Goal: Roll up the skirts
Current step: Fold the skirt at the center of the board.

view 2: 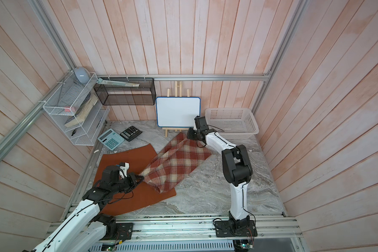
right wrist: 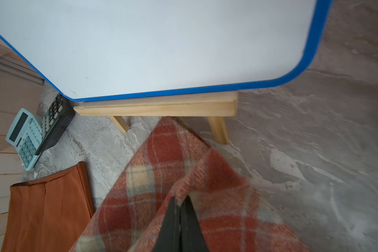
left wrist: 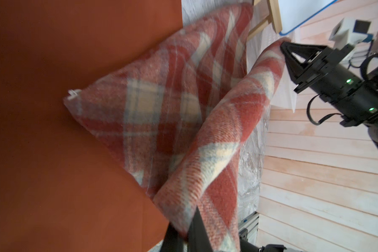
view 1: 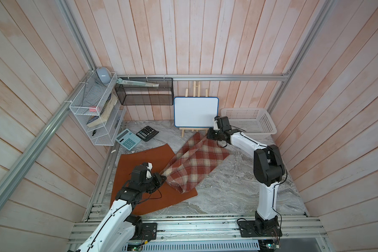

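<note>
The left gripper (view 1: 162, 177), low over the front-left part of the grey marble-patterned table (view 1: 227, 192), has its jaws pressed together on one end of the woolly red-cream-tan plaid skirt (view 1: 194, 161). The right gripper (view 1: 208, 135), near the middle of the back edge, pinches the far end the same way. The edge held between them stands raised, folded over the rest of the cloth. The plaid skirt runs diagonally across the middle of the table. Its near end overlaps the plain rust-orange skirt (view 1: 140, 159), which lies flat along the left edge. A blue-framed whiteboard on a small wooden easel (view 1: 195, 111) stands just behind the right gripper.
</note>
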Tool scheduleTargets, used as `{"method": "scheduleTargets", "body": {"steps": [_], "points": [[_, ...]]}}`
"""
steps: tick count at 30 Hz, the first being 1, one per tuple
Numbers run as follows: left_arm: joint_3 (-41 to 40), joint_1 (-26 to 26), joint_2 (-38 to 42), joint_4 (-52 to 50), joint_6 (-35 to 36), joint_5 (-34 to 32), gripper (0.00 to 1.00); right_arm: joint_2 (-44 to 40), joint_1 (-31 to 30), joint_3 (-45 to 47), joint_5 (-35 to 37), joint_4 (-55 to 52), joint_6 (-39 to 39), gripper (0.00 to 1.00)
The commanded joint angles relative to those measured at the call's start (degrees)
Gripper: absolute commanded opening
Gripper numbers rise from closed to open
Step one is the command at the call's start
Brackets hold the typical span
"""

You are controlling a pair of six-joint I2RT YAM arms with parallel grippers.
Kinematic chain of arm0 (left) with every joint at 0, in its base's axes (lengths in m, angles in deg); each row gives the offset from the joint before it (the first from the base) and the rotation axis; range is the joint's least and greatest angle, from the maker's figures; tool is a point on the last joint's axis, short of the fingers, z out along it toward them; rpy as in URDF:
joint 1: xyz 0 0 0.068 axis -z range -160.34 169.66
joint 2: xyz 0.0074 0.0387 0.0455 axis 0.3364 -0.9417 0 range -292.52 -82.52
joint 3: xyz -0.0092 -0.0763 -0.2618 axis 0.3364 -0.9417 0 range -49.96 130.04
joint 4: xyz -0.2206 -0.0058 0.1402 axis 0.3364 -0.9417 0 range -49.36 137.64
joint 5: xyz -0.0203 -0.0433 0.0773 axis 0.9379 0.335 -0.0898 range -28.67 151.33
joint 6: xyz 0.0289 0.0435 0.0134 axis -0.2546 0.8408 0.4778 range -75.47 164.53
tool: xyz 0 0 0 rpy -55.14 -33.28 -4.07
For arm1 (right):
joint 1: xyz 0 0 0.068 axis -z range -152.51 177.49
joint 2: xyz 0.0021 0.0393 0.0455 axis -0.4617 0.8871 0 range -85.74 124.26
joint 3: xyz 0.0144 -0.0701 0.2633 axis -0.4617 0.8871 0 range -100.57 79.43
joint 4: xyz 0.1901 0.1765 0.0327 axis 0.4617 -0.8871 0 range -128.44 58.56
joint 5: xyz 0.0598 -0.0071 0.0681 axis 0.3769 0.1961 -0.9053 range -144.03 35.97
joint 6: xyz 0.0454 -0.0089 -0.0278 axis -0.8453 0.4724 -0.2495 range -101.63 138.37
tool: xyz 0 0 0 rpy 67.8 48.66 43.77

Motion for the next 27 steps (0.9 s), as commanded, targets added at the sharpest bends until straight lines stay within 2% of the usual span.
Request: {"method": "scheduleTargets", "body": {"steps": [1,5,6,8,9,11,12,13,15,19,24,27], "points": [[-1.9,-3.7,-0.1,0.7,3.0,-0.2,0.0,2.8,0.0,-4.7,1.3,-1.1,2.1,0.0],[-2.0,-4.3,-7.0,6.3,4.0,0.1,0.0,8.5,-1.0,-11.6,-0.2,-3.8,2.6,0.02],[-2.1,-4.3,-9.4,7.6,4.1,0.1,0.08,9.9,-1.2,-13.5,-0.7,-4.7,3.0,0.11],[-1.8,-4.4,-11.3,9.0,5.3,-1.3,0.3,11.7,-1.7,-15.3,-1.5,-5.3,4.1,0.23],[-1.5,-4.7,-10.6,8.6,5.7,-2.9,0.44,11.5,-2.0,-15.1,-1.8,-4.8,4.7,0.3],[-0.3,-5.6,-6.8,7.4,6.6,-5.4,0.66,9.4,-2.3,-12.1,-1.4,-2.4,4.9,0.38],[0.9,-5.8,-4.5,5.9,7.2,-7.3,0.81,8.0,-2.4,-9.8,-1.7,-0.2,4.9,0.41],[2.2,-5.8,-2.7,4.7,7.9,-8.7,1.0,6.4,-2.5,-8.0,-1.5,1.0,4.8,0.42],[4.6,-5.8,-1.3,2.8,8.5,-8.2,1.0,4.4,-2.9,-6.3,-1.3,1.0,5.6,0.42],[3.6,-4.0,-2.8,6.3,4.8,1.1,1.0,-2.3,-4.9,2.1,1.7,3.1,5.6,0.39],[0.6,7.6,-3.2,9.7,-0.1,-2.0,1.0,-12.7,-5.8,17.0,3.8,8.2,3.4,0.36],[-2.1,11.0,-5.6,14.5,-2.7,-2.7,1.0,-17.9,-5.4,24.6,7.9,7.8,3.6,0.39]]}}
